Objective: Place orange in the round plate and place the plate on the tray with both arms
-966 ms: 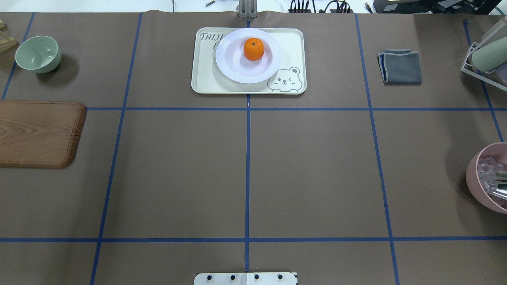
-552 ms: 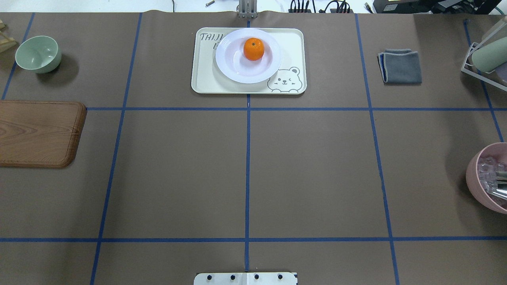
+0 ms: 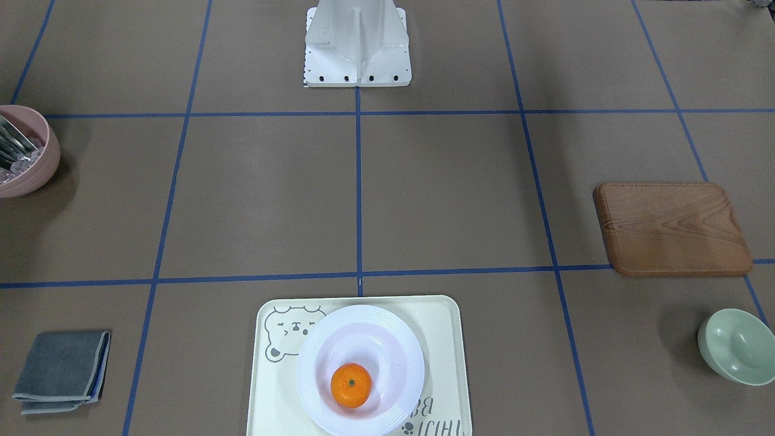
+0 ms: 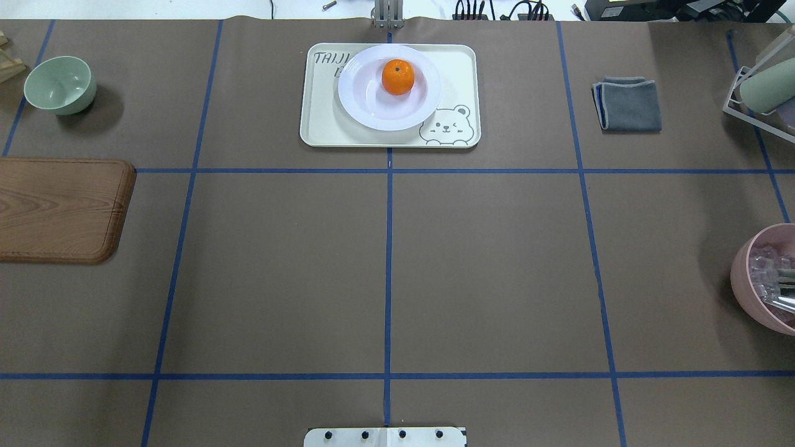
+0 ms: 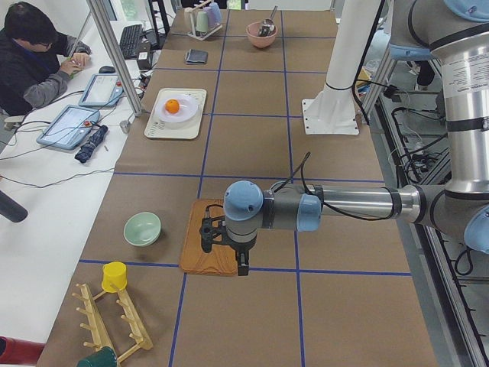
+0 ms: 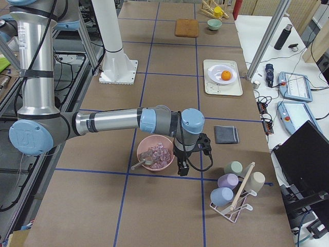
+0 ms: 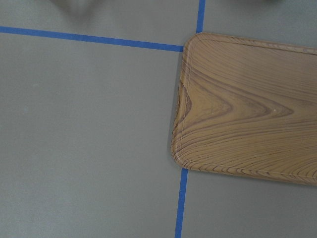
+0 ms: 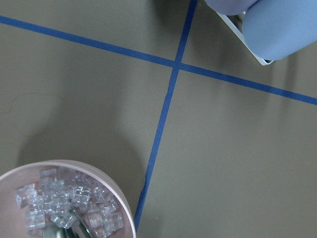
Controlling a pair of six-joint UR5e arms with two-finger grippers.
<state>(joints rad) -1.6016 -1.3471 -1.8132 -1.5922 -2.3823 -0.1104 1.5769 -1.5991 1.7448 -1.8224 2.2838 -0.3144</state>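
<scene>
**A:** Where do the task's things sit relative to the grippers?

**B:** Well apart from both. The orange (image 4: 397, 77) rests in the sunken centre of the round plate (image 4: 372, 117), and the plate stands on the tray (image 4: 317, 127), so the task looks done. The left gripper (image 5: 240, 266) hangs over the wooden board (image 5: 195, 245), and the right gripper (image 6: 181, 169) hangs just beside the pink bowl (image 6: 140, 149).

**A:** Are the jaws spread or pressed together?

**B:** Spread wide, on both grippers. Each gripper shows only in a side view, and neither wrist camera catches its own fingers.

**A:** How would the plate handle if an arm had to take it again?

**B:** Probably stiff, glossy and slippery, and breakable if it is ceramic. The wide ribbed rim is the place to pinch, one gripper on each opposite side. The orange is light and round and would likely roll on any tilt, so the plate should be kept level.

**A:** What does one view add over another?

**B:** The overhead and front views show the plate overlapping the tray's lettering and bear drawing, but no arm. The side views alone show the arms. The right wrist view shows clear cubes (image 8: 69, 206) in the bowl.
</scene>
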